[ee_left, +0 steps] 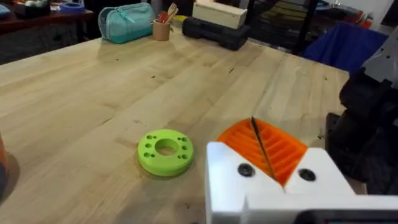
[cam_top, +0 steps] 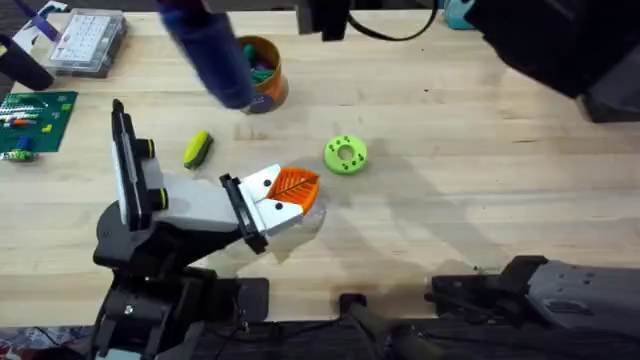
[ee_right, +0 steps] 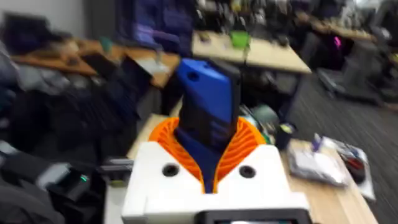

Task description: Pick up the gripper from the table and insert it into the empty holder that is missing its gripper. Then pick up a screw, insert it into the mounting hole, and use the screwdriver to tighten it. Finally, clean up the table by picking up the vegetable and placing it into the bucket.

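The surface (cam_top: 480, 190) lay open across the middle of the right half. The left side was crowded: a parts box (cam_top: 88, 40) in the upper left corner, a green board (cam_top: 35, 120) at the left edge, and the bucket (cam_top: 265, 70) near the top edge. The right fingers (ee_right: 208, 146) were clenched on the screwdriver (ee_right: 208, 93), a thick blue body blurred high at upper left of the overhead view, in front of the bucket. The gripper (cam_top: 293, 186), orange and ribbed on a white block, sat at the tip of the holder (cam_top: 200, 200), left of center. The left fingers (ee_left: 267, 152) were pressed together, grasping nothing. A green ring (ee_left: 165, 151) lay just beyond them. The vegetable (cam_top: 197, 150) lay above the holder, apart.
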You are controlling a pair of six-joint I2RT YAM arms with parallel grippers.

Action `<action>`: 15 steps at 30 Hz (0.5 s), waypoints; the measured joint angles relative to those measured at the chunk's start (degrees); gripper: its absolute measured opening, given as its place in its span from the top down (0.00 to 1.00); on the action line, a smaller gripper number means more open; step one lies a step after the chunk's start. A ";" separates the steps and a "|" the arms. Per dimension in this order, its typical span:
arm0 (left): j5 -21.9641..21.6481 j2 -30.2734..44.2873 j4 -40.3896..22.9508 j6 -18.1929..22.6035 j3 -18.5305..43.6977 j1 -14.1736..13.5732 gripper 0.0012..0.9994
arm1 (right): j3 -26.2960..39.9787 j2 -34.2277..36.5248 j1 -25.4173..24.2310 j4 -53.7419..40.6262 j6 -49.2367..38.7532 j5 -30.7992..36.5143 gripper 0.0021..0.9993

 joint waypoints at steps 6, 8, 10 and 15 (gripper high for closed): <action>0.00 0.00 0.00 0.00 0.00 0.00 0.98 | 0.23 0.00 -5.92 -11.99 -10.39 8.79 0.95; 0.02 0.00 -0.02 0.00 0.00 0.00 0.98 | 0.29 0.02 -8.30 -14.98 -13.03 10.91 0.95; 0.02 0.00 -0.02 0.00 0.00 0.00 0.98 | 0.38 0.19 -10.36 -17.89 -15.49 12.69 0.95; 0.00 0.00 -0.02 0.00 0.00 0.00 0.98 | 0.54 2.83 -14.21 -24.37 -23.69 18.54 0.95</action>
